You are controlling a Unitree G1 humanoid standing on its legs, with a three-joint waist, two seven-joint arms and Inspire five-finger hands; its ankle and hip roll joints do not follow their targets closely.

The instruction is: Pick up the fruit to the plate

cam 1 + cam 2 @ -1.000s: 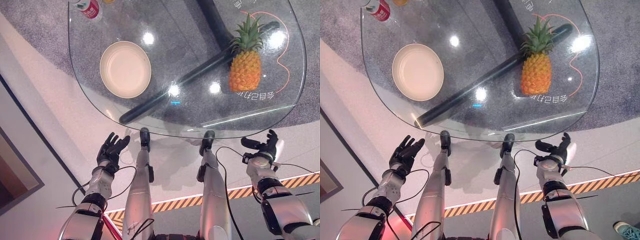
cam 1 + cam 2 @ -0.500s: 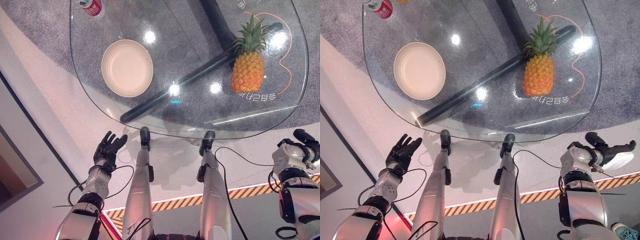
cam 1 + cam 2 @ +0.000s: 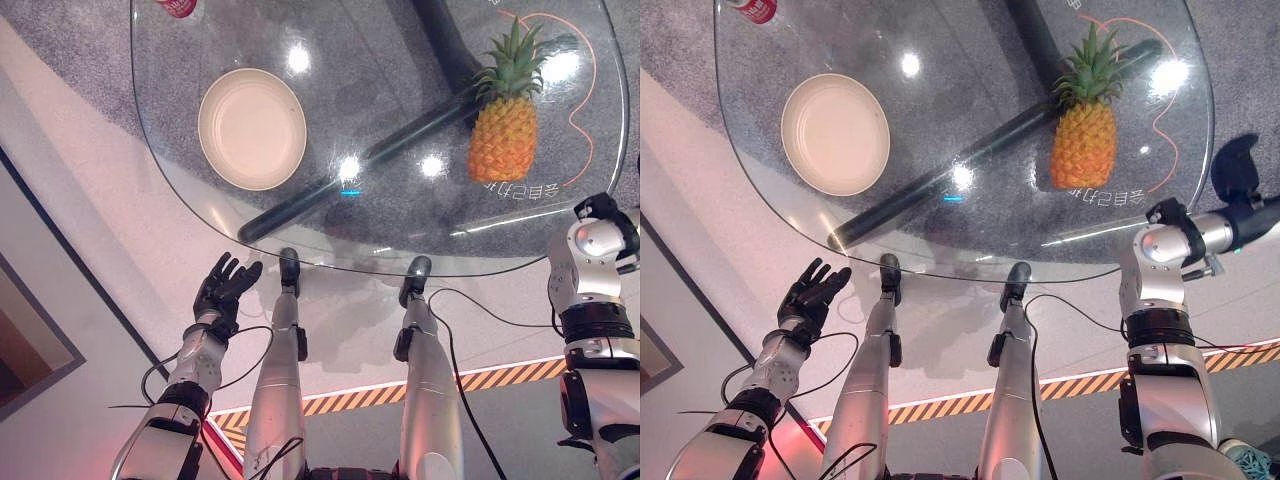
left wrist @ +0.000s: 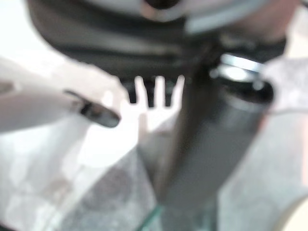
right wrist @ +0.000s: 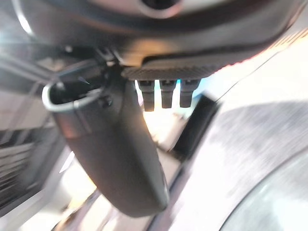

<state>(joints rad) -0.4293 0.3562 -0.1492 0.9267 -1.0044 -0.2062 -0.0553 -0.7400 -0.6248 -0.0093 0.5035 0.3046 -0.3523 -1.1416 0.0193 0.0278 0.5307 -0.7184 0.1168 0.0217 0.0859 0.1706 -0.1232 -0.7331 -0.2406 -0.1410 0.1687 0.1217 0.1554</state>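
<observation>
A pineapple lies on its side on the right part of the glass table. A cream plate, with nothing on it, lies on the table's left part. My left hand hangs below the table's near edge with its fingers spread, open and holding nothing. My right hand is raised by the table's right rim, to the right of the pineapple and apart from it. In the right wrist view its thumb stands out and the fingers point straight ahead, holding nothing.
A bottle with a red label stands at the table's far left corner. A black bar of the table's base runs slantwise under the glass between plate and pineapple. A yellow-and-black striped line crosses the floor on my side of the table.
My right arm has swung up and out to the right, from below the near edge to beside the table's right rim. The left hand has barely moved.
</observation>
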